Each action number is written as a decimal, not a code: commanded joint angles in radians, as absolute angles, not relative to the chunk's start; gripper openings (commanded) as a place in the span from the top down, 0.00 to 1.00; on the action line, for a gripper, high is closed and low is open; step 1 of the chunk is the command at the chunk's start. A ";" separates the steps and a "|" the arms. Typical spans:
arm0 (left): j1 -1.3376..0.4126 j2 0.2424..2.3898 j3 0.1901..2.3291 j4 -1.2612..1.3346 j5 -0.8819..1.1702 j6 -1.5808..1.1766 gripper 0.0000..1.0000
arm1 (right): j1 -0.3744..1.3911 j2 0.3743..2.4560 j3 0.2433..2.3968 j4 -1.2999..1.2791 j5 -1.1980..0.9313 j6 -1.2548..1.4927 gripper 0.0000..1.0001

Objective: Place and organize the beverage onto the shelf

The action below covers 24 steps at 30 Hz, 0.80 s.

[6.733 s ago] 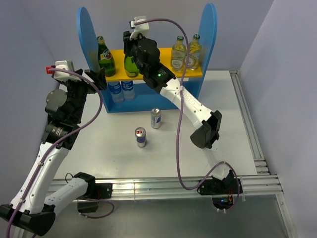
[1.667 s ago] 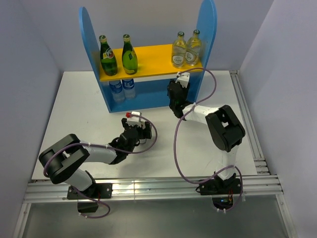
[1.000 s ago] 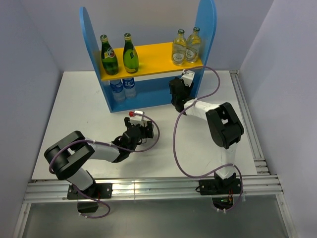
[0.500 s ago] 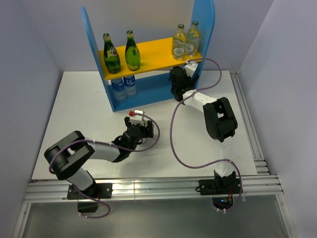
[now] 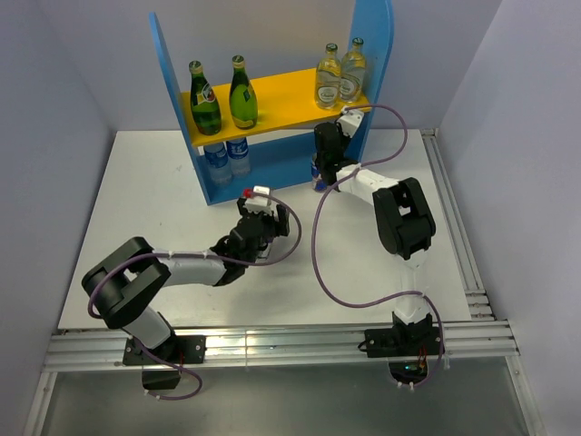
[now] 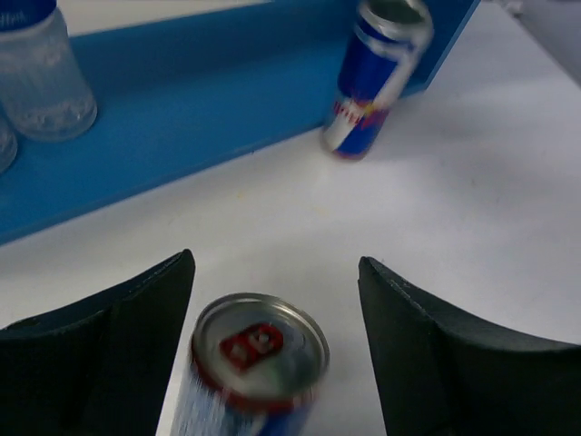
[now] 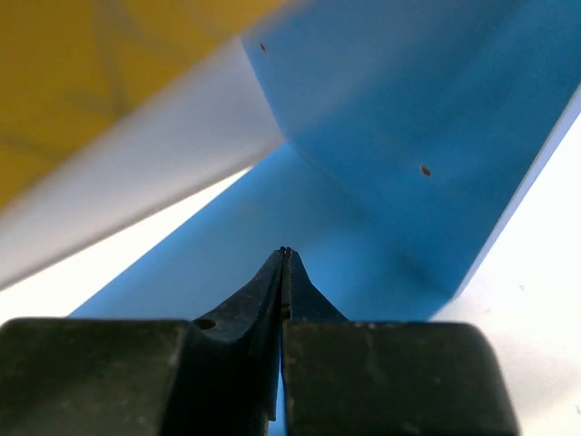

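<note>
Near edge of the white table (image 5: 136, 209): both arm bases, with the left arm lying low across the middle of the top. The left gripper (image 6: 272, 272) has its pads spread to either side of an upright blue-and-silver can, the near can (image 6: 254, 363), with a sliver of gap showing on each side and no contact seen. Bare white table runs from this can to the front edge of the shelf's blue base (image 6: 182, 154). A second can, the far can (image 6: 372, 82), stands on the table just at that front edge, near the base's right end; it is blurred, so its tilt can't be judged. The right gripper (image 7: 284, 259) has its fingers pressed together on nothing, aimed into the lower level beside the right side panel (image 5: 377, 54), under the yellow board (image 5: 281, 95). The shelf (image 5: 172, 91) stands skewed near the table's far edge. On the lower level, two plastic water bottles (image 5: 227, 159) sit at the left end, and the base to their right shows bare. On the board, two green bottles (image 5: 204, 100) stand left and two yellowish bottles (image 5: 328, 79) stand right, with open board between the pairs.
</note>
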State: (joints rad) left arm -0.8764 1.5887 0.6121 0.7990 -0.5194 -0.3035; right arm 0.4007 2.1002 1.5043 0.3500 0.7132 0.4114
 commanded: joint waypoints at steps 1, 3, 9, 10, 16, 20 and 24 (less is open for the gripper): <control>-0.870 1.594 0.687 0.813 -0.499 -0.273 0.21 | 0.396 2.092 1.516 0.334 0.718 0.399 1.00; -0.870 1.595 0.703 0.811 -0.495 -0.273 0.21 | 0.396 2.088 1.505 0.366 0.719 0.394 1.00; -0.870 1.608 0.699 0.822 -0.494 -0.272 0.21 | 0.393 2.077 1.477 0.377 0.727 0.396 1.00; -0.870 1.615 0.701 0.822 -0.492 -0.265 0.21 | 0.391 2.065 1.467 0.379 0.732 0.399 0.97; -0.856 1.655 0.836 0.723 -0.411 -0.236 0.09 | 0.388 1.991 1.376 0.403 0.768 0.391 0.09; -0.812 1.710 0.931 0.572 -0.339 -0.235 0.01 | 0.382 1.890 1.290 0.408 0.816 0.391 0.05; -0.766 1.729 0.988 0.415 -0.236 -0.238 0.01 | 0.367 1.748 1.168 0.400 0.827 0.428 0.02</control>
State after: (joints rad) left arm -0.7971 1.7142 0.9344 0.5732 -0.3397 -0.2493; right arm 0.3874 1.8862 1.2068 0.3569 0.7670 0.3992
